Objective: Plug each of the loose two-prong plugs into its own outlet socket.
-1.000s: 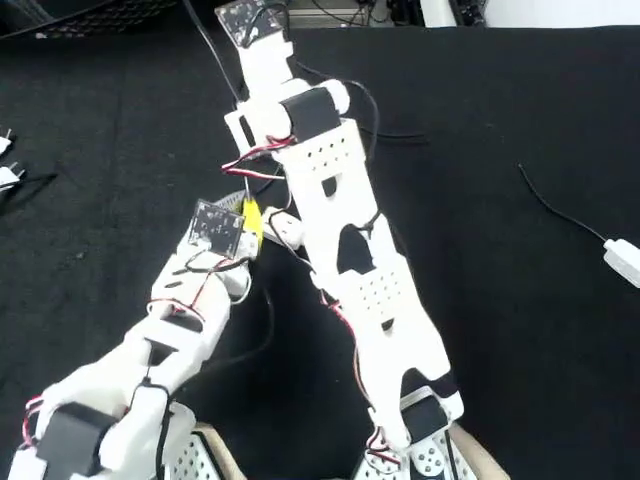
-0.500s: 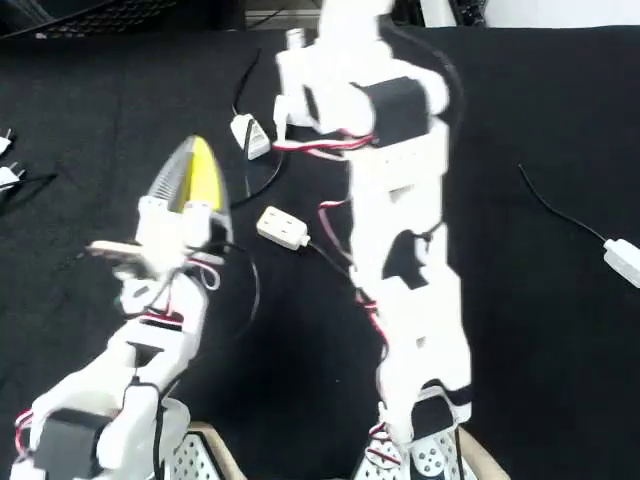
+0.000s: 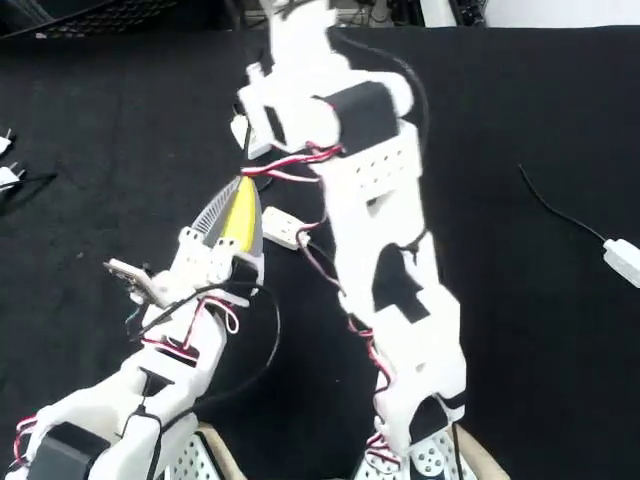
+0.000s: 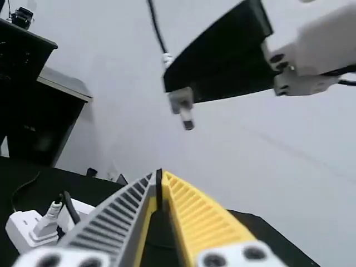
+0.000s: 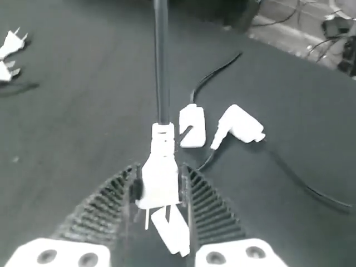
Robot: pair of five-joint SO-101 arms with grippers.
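My left claw (image 3: 241, 193), pressed together, now sits nearer centre, just beside the outlet strip (image 3: 283, 229); my right claw (image 5: 160, 170), pinching the white plug (image 5: 159, 183), now hangs farther left.

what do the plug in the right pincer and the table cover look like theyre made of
The plug looks like moulded white plastic: smooth, even surface with rounded edges. Its cord looks black and rubbery. The table cover seems to be matte black cloth, since it shows no shine.
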